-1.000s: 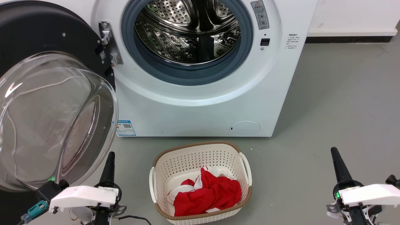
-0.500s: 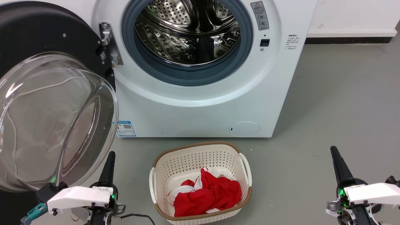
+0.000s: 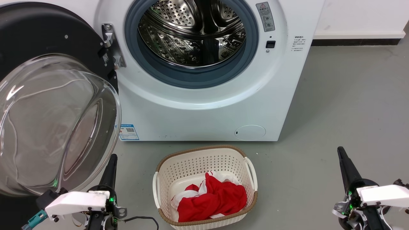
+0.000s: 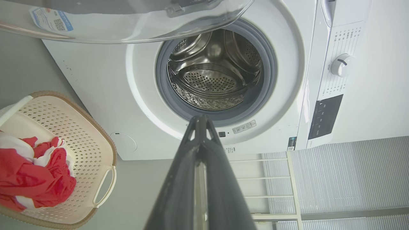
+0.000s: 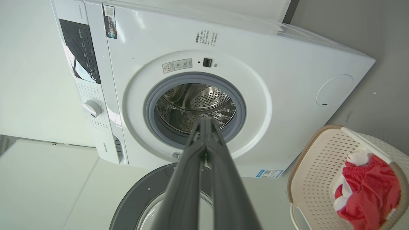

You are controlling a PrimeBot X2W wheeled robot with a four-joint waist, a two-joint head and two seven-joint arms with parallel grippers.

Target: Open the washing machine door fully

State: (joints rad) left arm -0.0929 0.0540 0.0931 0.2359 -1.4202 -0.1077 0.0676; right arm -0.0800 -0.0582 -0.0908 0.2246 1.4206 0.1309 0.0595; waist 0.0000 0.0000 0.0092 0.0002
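The door [image 3: 54,95] hangs swung wide, its glass just ahead-left of the left gripper [image 3: 113,157], whose fingers are pinched on nothing. The right gripper [image 3: 339,149], also pinched empty, is well apart. Lifting the left arm carelessly could knock the door and swing it back. The drum [image 3: 191,35] ahead looks empty. The basket [image 3: 204,147] between the grippers holds red-and-white cloth [image 3: 211,198].

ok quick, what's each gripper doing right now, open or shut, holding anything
Left gripper (two long dark fingers): shut, holding nothing.
Right gripper (two long dark fingers): shut, holding nothing.
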